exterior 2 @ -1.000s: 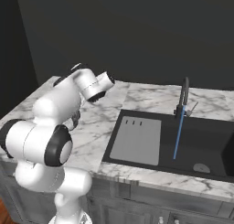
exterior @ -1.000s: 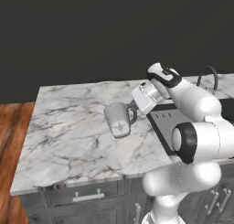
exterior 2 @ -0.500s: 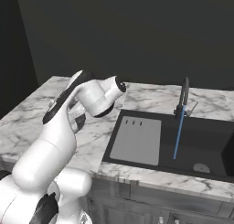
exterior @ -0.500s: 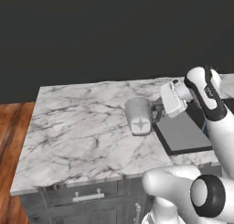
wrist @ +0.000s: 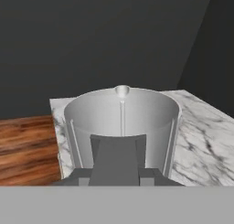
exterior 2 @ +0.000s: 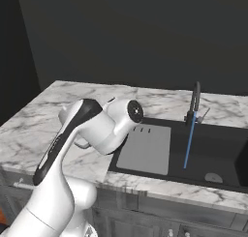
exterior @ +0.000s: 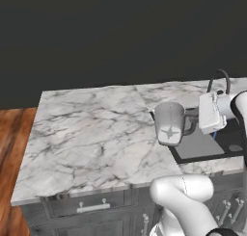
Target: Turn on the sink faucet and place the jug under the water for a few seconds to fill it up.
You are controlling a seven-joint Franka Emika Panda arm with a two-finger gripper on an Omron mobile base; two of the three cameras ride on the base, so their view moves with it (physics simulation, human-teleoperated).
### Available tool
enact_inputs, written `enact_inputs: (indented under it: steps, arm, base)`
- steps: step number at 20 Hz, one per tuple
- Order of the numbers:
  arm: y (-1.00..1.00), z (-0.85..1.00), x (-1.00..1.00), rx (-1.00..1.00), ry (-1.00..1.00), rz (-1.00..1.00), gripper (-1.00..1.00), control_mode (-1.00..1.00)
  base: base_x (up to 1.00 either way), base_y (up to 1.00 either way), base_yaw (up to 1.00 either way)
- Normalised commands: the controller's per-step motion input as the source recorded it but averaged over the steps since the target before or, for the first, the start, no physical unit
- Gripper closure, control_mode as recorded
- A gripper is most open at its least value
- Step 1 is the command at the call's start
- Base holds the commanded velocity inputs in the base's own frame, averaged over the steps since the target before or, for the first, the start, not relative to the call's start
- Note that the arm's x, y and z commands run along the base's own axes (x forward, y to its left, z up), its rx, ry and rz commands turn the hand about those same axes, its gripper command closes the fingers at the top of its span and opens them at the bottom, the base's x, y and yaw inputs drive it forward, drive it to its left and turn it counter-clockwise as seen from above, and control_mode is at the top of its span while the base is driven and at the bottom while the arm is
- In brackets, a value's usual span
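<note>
Left base view shows claw (exterior: pixel 192 125) gripping jug (exterior: pixel 170 123); right, water (exterior 2: pixel 189 141).

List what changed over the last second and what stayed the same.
The gripper, still shut on the jug, carried it rightward across the counter to the left edge of the sink. The jug stayed upright. The water keeps running from the sink faucet.

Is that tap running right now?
Yes, on: a thin blue stream of water falls straight from the sink faucet into the black sink.
</note>
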Motion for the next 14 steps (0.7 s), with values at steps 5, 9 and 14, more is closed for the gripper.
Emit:
enact_inputs:
  steps: [5,9,14]
  arm:
    - [0.14,0.04,0.0,0.0,0.0,-0.01,1.0,-1.0]
    - [0.32,0.0,0.05,0.0,0.0,0.0,1.0,-1.0]
    - [0.13,0.0,0.15,0.0,0.01,0.0,1.0,-1.0]
  base:
    - [0.0,0.0,0.0]
    - [0.0,0.0,0.0]
    - [0.0,0.0,0.0]
